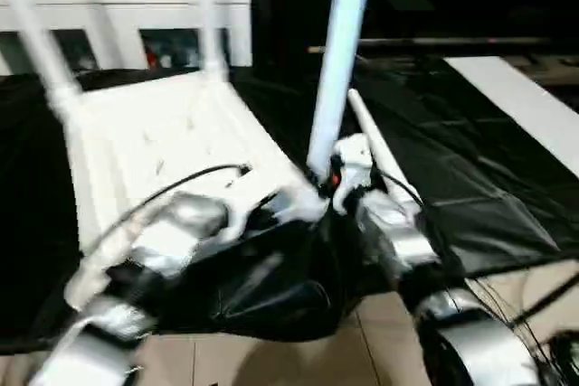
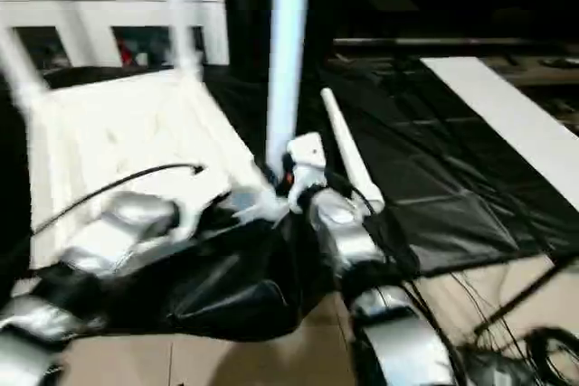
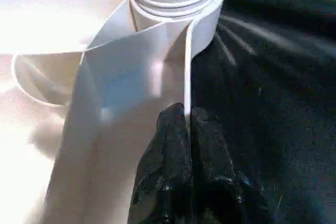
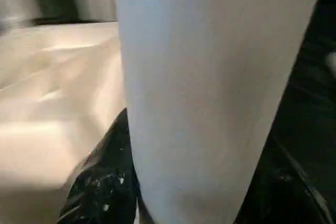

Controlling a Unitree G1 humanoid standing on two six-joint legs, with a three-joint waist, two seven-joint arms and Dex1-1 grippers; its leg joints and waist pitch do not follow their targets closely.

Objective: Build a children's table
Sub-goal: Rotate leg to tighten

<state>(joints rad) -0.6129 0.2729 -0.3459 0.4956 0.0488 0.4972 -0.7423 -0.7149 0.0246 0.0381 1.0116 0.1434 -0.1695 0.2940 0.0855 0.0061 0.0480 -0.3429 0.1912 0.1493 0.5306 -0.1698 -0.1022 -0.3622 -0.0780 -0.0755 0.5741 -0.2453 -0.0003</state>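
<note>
Head views: white plastic rectangular tabletop (image 1: 154, 146) lies upside down on black glossy sheeting (image 1: 452, 178), raised rim upward, rounded corner sockets at the corners. Two long white tapered round legs already stand in the far sockets, far-left leg (image 1: 36, 38) leaning, far-right leg (image 1: 206, 15) upright. A third white leg (image 1: 339, 61) rises at the near right corner, gripped low by the right gripper (image 1: 327, 180). A fourth white leg (image 1: 375, 146) lies flat on the sheeting just beyond that gripper. Right of it the sheeting is bare up to a flat white board (image 1: 525, 106) near the edge. White cabinet (image 1: 136, 6) stands close behind the tabletop; beige floor tiles (image 1: 298, 359) lie on the near side.

Left wrist view: left gripper (image 3: 187, 129), jaws together, pinches the thin smooth rim wall of the tabletop beside the corner socket; ribbed threaded end of a leg sits in that socket.

Right wrist view: smooth matte leg shaft close up, black fingers (image 4: 105, 182) on either side, jaws clamped around it
</note>
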